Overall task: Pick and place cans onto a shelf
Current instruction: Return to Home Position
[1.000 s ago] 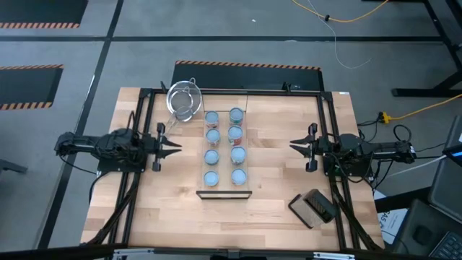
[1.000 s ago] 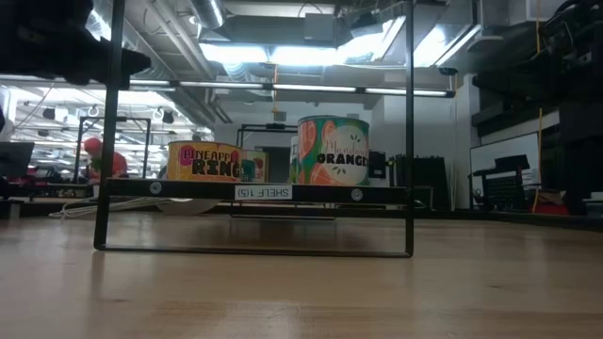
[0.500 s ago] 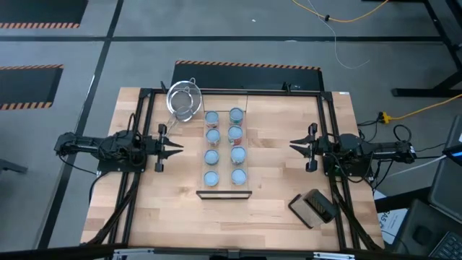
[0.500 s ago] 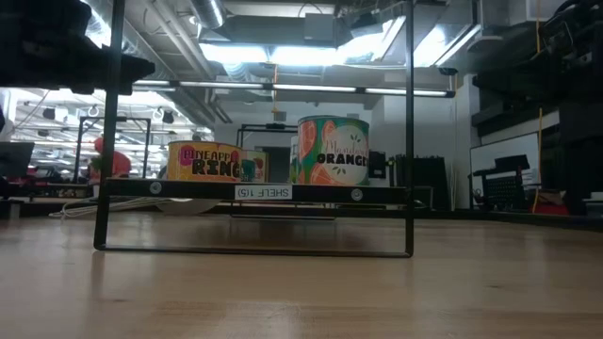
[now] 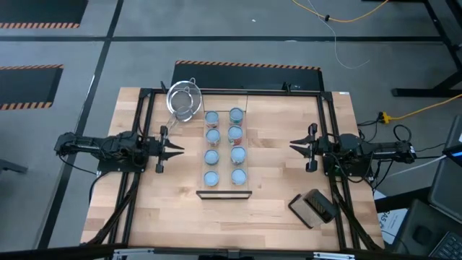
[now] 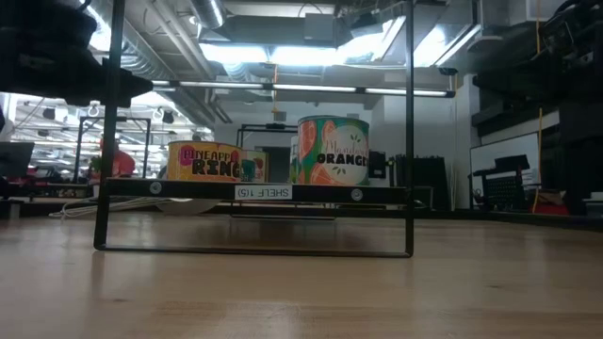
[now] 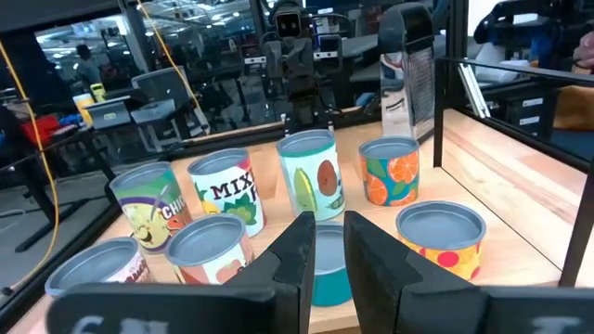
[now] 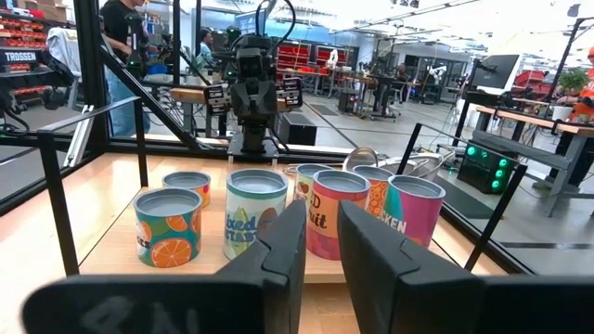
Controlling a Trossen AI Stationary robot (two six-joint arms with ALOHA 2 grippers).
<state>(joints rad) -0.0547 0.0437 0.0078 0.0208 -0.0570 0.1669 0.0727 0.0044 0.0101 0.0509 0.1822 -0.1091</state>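
Note:
Eight cans with pale blue tops (image 5: 211, 157) stand upright on their bottoms in two rows on the shelf (image 5: 224, 162), a narrow light wood board with a black bar (image 5: 224, 193) at its near end. In the low view the shelf (image 6: 188, 189) sits raised on a black frame, with an orange-labelled can (image 6: 332, 151) on it. My left gripper (image 5: 180, 149) hovers left of the shelf and my right gripper (image 5: 292, 145) right of it. Both point at the cans, touch nothing, and show a narrow gap between the fingers in the wrist views (image 7: 329, 227) (image 8: 320, 215).
A wire-mesh strainer (image 5: 184, 100) lies at the far left of the shelf. A metal box (image 5: 314, 207) grater stands at the near right. Black frame rails (image 5: 144, 108) run along the table's sides. Bare tabletop lies between each gripper and the shelf.
In the low view the dark bulk of my left arm at the upper left has sunk a little. The cans and the shelf have stayed where they were.

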